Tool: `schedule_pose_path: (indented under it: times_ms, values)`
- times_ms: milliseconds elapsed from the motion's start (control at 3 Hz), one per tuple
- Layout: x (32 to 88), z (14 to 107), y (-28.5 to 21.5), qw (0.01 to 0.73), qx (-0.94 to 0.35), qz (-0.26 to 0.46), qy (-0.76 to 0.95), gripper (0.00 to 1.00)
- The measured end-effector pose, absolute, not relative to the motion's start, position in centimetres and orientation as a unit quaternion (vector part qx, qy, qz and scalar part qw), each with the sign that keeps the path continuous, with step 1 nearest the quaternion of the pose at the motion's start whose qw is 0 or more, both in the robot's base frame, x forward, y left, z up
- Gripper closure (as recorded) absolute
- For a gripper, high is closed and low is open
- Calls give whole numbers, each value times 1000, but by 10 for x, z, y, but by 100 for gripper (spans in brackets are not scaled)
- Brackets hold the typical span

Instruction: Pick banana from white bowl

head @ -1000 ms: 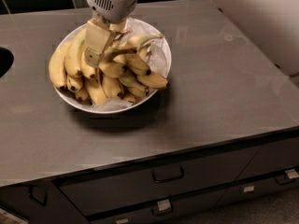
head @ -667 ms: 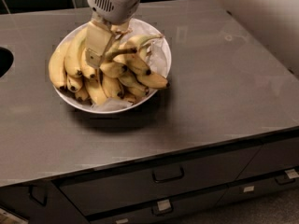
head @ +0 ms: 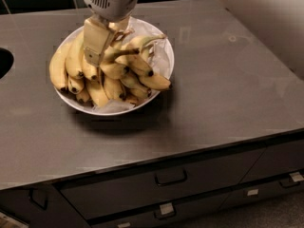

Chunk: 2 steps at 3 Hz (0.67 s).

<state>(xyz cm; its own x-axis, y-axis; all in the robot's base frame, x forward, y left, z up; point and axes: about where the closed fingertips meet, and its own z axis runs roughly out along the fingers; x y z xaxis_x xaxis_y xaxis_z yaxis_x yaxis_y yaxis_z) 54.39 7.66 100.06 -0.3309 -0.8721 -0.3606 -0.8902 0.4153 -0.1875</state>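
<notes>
The wide white bowl (head: 161, 56), lined with crinkled white paper, sits on the grey counter at the upper left and holds a pile of several yellow bananas. My gripper (head: 105, 51) reaches down at a tilt from the top edge into the middle of the pile; its grey wrist housing is above the bowl's far rim. A plump curved banana (head: 115, 56) with a thin greenish-brown stem lies right against the gripper's beige lower part. Large bananas (head: 59, 69) curve along the bowl's left side, and shorter ones with dark tips (head: 154, 82) point right.
The grey counter (head: 213, 103) stretches to the right and front of the bowl. A dark round opening (head: 4, 63) is at the left edge. Dark tiles run along the back. Drawers with handles (head: 171, 177) are below the counter's front edge.
</notes>
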Motion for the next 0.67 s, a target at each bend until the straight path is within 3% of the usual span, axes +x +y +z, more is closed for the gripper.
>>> schedule_pose_path:
  times_ms: [667]
  values:
    - [553,991,92,189,-557,21,809,31]
